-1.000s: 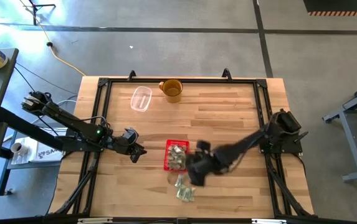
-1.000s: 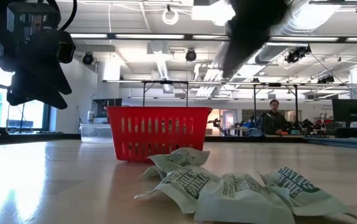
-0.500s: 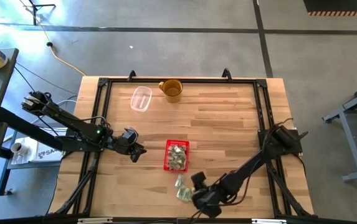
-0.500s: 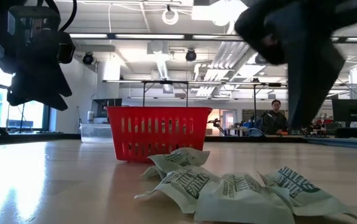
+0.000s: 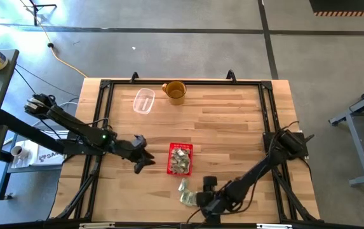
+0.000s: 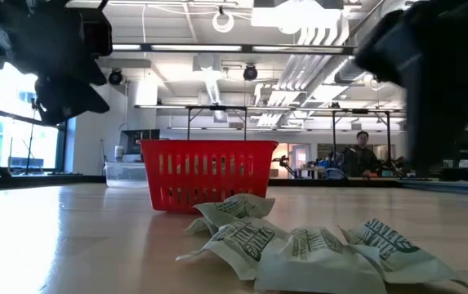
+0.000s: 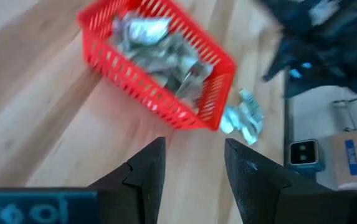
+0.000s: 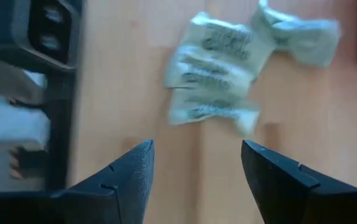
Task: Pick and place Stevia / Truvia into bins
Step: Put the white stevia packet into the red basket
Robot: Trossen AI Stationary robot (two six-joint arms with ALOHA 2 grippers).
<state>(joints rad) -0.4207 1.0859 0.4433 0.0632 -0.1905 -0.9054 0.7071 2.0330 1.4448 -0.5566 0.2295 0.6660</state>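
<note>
The red bin (image 5: 180,158), just below the high view's centre, already held many packets (image 5: 181,159). A small cluster of loose packets (image 5: 187,193) lay below it, not yet binned. The right gripper (image 5: 202,199) hovered beside them, jaws open, empty; the left gripper (image 5: 145,161) stood open left of the bin.

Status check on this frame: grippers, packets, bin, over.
Left gripper open, empty, facing red basket. Right gripper open, empty, near the loose packets beside the basket. More packets in basket. Nothing in the way.
</note>
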